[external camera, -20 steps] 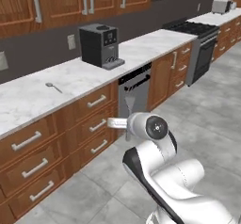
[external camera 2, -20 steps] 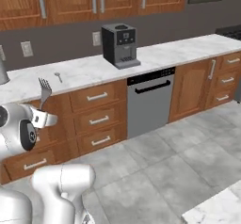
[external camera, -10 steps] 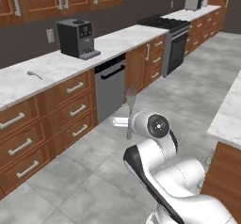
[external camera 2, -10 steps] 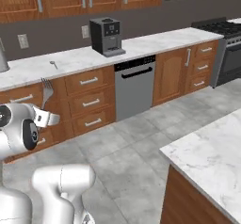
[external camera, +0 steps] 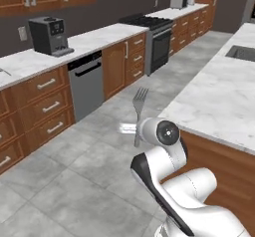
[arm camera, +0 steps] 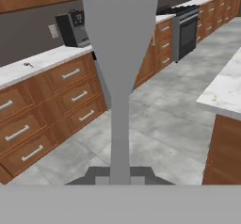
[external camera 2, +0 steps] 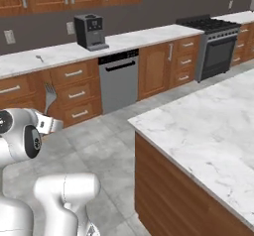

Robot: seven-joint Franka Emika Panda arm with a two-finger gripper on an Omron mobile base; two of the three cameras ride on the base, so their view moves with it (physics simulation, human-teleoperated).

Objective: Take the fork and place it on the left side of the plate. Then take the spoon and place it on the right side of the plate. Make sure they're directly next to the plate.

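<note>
Over floor (external camera: 74,181), fork (external camera: 139,112) in pincer (external camera: 135,129)

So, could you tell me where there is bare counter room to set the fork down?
The marble island top, bordered by its wooden side, lies bare right across; a sink cuts into its far end. The wall counter is free between the coffee machine and the stove. The gripper holds the fork upright.

I see a long marble counter (external camera: 94,37) along the wall. On it: coffee machine (external camera: 48,35), toaster (external camera: 178,0) at the far end, spoon (external camera 2: 39,58) lying left of the machine, well apart. Marble island (external camera 2: 208,126) stands to my right, with a sink (external camera: 242,53) set in it.
</note>
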